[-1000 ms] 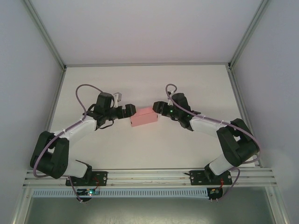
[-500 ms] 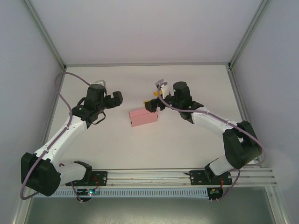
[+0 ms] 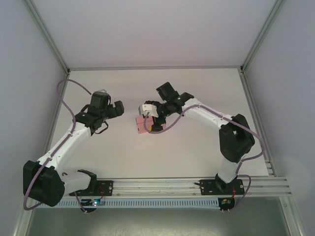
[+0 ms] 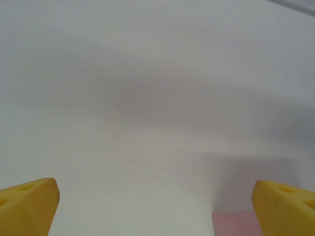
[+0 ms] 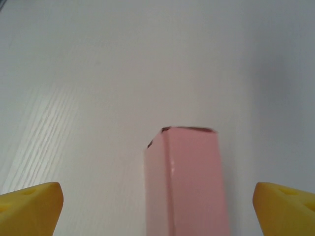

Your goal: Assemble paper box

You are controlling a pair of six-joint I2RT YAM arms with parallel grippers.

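Now, paper box (image 5: 189,182) flat, long axis straight ahead of spread right gripper (image 5: 158,209), left gripper (image 4: 157,209) spread.

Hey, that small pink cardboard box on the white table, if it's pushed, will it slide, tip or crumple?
The small pink cardboard box looks like thin hollow card, so probably light and quick to slide on the smooth white table. It lies on a long side, so tipping seems unlikely. Its far end flap gapes slightly, so squeezing may dent it.
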